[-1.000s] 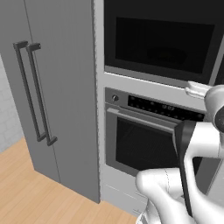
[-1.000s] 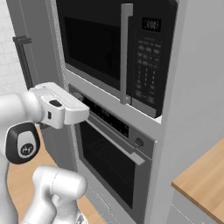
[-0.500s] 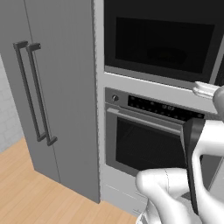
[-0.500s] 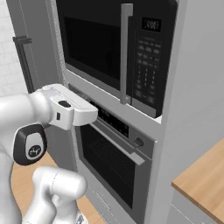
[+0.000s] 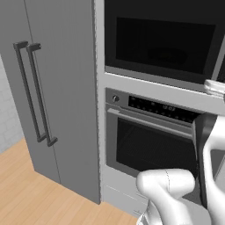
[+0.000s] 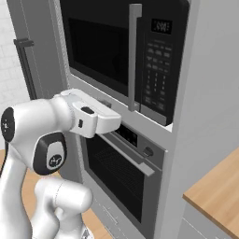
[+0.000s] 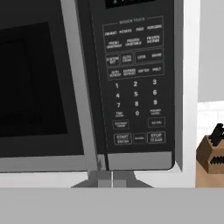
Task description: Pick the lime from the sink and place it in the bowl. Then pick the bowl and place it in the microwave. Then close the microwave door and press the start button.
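Hand [image 7: 105, 177]: fingers pressed together, gripping nothing, hovering just below the microwave.
Microwave door [image 7: 39, 83]: sitting shut.
Start button [image 7: 123, 139]: lying on the microwave's panel bottom row, just above-right of the hand.
Next move, judged: pressing forward there.

Flat even render lighting, no visible source, moderately bright. Microwave door [image 6: 100, 51] window reads near-black with faint soft reflections; oven [image 5: 151, 149] glass likewise dim. Soft shadow under the microwave ledge. Slight softness overall, button panel [image 7: 135, 83] labels small and barely legible. No glare, no edge distortion
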